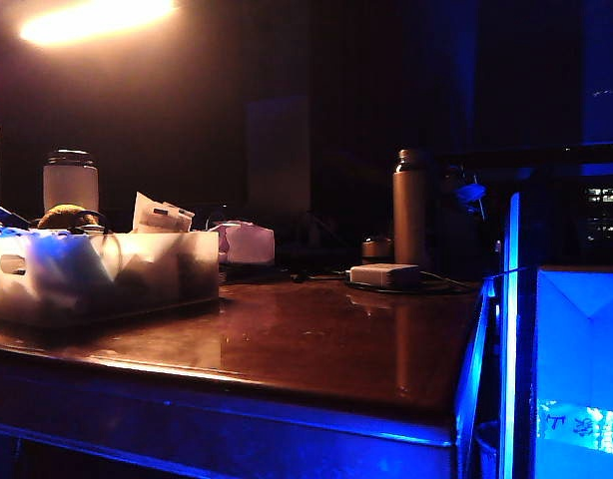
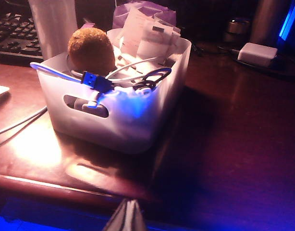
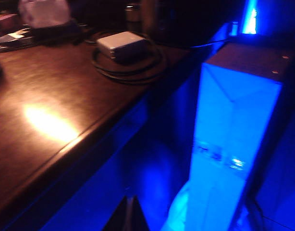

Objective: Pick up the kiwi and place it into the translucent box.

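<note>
- The kiwi (image 2: 90, 49) is seen resting inside the translucent box (image 2: 138, 120), atop cables and papers.
- Placement is judged complete; nothing further seems called for beyond retreat.
- The left gripper (image 2: 128, 217) and right gripper (image 3: 129, 214), both closed and empty, are held off the box, near the table edge (image 2: 66, 185).

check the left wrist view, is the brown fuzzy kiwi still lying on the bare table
No, the brown fuzzy kiwi sits inside the frosted translucent box on cables.
</note>
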`<action>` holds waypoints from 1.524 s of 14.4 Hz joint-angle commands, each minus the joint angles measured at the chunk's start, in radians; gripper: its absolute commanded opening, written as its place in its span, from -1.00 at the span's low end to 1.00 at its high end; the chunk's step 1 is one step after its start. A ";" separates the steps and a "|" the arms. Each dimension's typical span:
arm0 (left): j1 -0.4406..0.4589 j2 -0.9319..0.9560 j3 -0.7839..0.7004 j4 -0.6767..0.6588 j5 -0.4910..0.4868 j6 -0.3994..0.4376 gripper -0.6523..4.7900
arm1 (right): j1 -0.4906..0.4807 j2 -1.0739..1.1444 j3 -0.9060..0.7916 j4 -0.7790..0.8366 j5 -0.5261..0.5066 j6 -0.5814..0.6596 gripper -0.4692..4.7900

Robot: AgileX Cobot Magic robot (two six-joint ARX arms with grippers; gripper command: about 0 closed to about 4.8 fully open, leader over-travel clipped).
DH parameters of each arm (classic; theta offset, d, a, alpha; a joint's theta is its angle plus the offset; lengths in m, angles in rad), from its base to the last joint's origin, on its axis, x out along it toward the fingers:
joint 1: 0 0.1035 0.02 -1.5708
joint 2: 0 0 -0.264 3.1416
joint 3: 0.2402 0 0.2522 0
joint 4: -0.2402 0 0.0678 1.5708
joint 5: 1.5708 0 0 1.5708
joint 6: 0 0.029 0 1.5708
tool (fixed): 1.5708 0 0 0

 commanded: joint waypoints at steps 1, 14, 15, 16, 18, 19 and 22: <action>-0.002 -0.003 -0.007 -0.008 0.001 0.000 -0.77 | 0.000 -0.001 -0.004 0.007 0.000 0.003 -0.85; -0.031 -0.003 -0.007 -0.008 0.001 0.000 -0.77 | 0.000 -0.001 -0.004 0.007 0.000 0.003 -0.85; -0.031 -0.003 -0.007 -0.008 0.001 0.000 -0.77 | 0.000 -0.001 -0.003 0.007 0.000 0.003 -0.85; -0.031 -0.003 -0.007 -0.008 0.001 0.000 -0.77 | 0.000 -0.001 -0.004 0.007 0.000 0.003 -0.85; -0.031 -0.003 -0.007 -0.008 0.001 0.000 -0.77 | 0.000 -0.001 -0.004 0.007 0.000 0.003 -0.85; -0.031 -0.003 -0.007 -0.008 0.001 0.000 -0.77 | 0.000 -0.001 -0.004 0.007 0.000 0.003 -0.85; -0.031 -0.003 -0.007 -0.008 0.001 0.000 -0.77 | 0.000 -0.001 -0.004 0.007 0.000 0.003 -0.85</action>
